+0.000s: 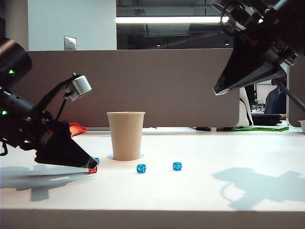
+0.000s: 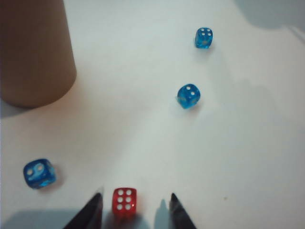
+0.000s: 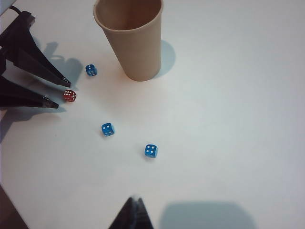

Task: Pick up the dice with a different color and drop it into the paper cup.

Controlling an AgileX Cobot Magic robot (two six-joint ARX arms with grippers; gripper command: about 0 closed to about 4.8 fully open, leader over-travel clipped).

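The red die (image 2: 125, 202) (image 1: 92, 169) (image 3: 69, 95) lies on the white table between the two tips of my open left gripper (image 2: 135, 199) (image 1: 91, 166) (image 3: 59, 95), closer to one finger, with a gap on each side. The tan paper cup (image 1: 126, 135) (image 3: 131, 38) (image 2: 33, 52) stands upright just beyond and to the right of it. Three blue dice lie around: one (image 2: 39, 173) (image 3: 91, 70) beside the left gripper, two more (image 1: 141, 168) (image 1: 177, 166) right of the cup. My right gripper (image 3: 136, 200) (image 1: 217, 90) hangs high above the table, shut and holding nothing.
The table (image 1: 214, 191) has a grey partition wall (image 1: 181, 86) behind it. An orange object (image 1: 76, 129) lies at the back left behind the left arm. The right arm's shadow falls on the table's right side.
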